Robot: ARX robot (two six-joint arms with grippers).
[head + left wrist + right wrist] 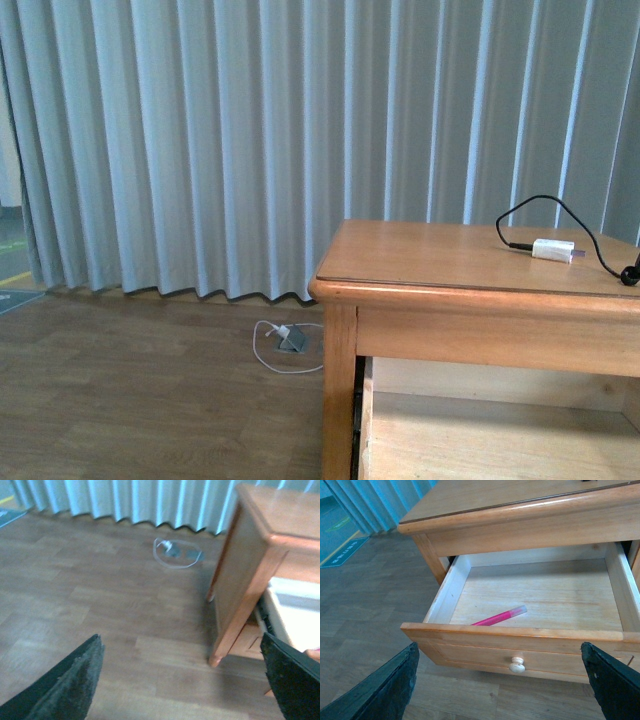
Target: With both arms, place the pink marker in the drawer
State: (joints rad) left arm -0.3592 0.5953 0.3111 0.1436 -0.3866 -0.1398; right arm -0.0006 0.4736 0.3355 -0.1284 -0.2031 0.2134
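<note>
Inside the drawer, on its pale wood bottom, the pink marker lies slanted, close behind the front panel and nearer the left side wall. Its pink end dips out of sight behind the panel's top rim, so that tip is hidden; the pale end points toward the drawer's middle. The drawer stands wide open under the cabinet, with a round pale knob on its front. Its right wall and the cabinet beyond it are cut off by the right wrist view's edge.

The right fingers are spread wide apart before the drawer front, grasping nothing; only their dark tips show. The left fingers are likewise released and wide apart, high over the wooden floor beside the cabinet's side. That view is blurred, and the drawer's interior is washed out to white; a small pinkish patch at the frame's edge cannot be made out.

From the front, only the rear part of the drawer's interior shows, and the marker is outside the frame. On the worktop a white charger plug sits near the right edge with its black cable looping off-frame. Open floor runs from the cabinet to the grey curtain, broken by a white cable loop.
</note>
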